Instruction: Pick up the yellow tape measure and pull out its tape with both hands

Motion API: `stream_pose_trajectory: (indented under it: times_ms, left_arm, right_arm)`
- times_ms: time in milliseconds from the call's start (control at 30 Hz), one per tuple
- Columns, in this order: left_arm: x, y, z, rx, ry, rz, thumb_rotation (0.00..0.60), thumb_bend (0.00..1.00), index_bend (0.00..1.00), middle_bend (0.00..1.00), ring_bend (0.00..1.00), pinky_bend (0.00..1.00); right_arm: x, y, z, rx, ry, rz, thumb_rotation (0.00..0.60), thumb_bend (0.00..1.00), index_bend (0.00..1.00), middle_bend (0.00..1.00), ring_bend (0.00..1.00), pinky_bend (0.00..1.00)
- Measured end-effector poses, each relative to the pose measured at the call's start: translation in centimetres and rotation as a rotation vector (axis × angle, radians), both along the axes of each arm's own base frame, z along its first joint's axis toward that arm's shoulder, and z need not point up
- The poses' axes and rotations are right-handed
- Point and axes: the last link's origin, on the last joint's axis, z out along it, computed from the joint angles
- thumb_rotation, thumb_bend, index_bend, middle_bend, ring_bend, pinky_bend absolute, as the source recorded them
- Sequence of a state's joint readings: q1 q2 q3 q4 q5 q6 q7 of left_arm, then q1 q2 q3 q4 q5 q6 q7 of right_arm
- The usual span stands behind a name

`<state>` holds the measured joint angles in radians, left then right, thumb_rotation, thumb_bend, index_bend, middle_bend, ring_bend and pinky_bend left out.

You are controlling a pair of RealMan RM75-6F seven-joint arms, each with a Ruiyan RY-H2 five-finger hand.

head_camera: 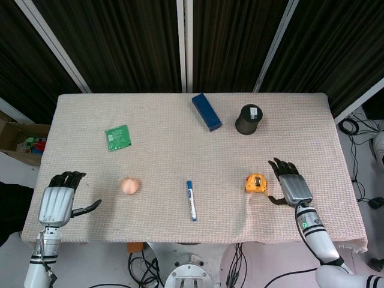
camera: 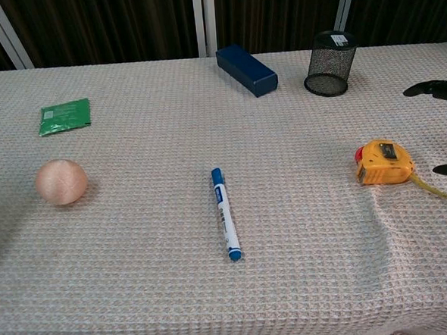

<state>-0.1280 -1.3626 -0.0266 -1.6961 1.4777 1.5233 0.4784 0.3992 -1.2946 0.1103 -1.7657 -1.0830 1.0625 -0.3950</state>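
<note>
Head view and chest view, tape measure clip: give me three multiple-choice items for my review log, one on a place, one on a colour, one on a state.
1. Where does the yellow tape measure lie?
A. beside the right robot hand
B. beside the left robot hand
C. inside the black mesh cup

2. What colour is the marker pen's cap?
A. red
B. blue
C. green

3. What is the right robot hand doing?
A. gripping the tape measure
B. holding the marker pen
C. open, holding nothing

Key: 1 A, it sits just left of that hand on the cloth. 2 B, both views show blue ends. 3 C, its fingers are spread beside the tape measure, with a gap between them.
</note>
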Motion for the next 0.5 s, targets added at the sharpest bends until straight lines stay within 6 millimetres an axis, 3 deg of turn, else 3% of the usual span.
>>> stream_pose_trajectory:
  times_ms: [500]
  left_arm:
    - [0.2, -0.4, -0.2, 0.000, -0.002, 0.001, 0.000, 0.00, 0.25, 0.25, 0.20, 0.26]
  right_arm:
    - [0.4, -0.7, -1.5, 0.027, 0.031, 0.020, 0.600, 0.18, 0.00, 0.07, 0.00, 0.00]
